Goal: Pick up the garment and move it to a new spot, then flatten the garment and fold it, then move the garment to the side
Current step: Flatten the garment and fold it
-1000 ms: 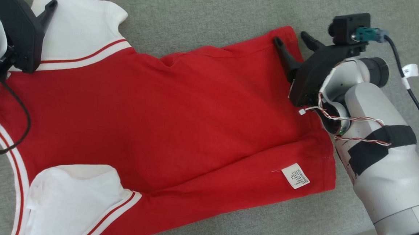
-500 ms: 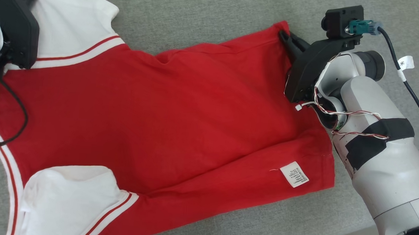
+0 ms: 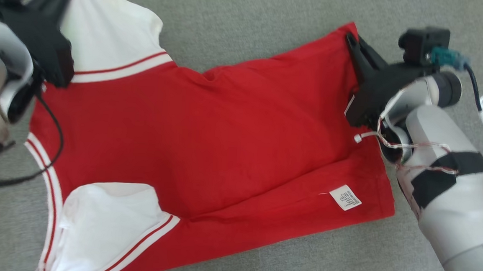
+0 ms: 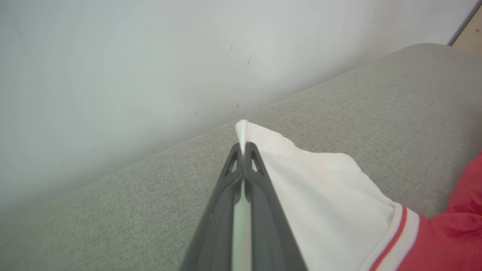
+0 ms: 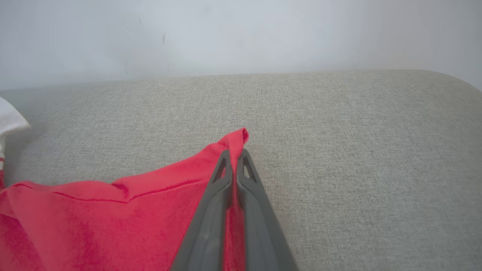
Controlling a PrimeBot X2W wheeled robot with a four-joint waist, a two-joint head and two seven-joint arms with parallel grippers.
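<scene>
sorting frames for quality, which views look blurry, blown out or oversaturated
Head view: soft even light, no hard shadows; the right gripper looks slightly smeared. Left wrist view: the white sleeve is nearly blown out, and the left gripper softens toward the lens. Right wrist view: cushion weave sharp, the red garment oversaturated with little texture.

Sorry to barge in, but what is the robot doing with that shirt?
The robot is handling a red shirt on a grey cushion. Its left gripper is shut on the tip of the far white sleeve, its right gripper on the far hem corner. The near side, with its white sleeve, lies folded in over the body.
</scene>
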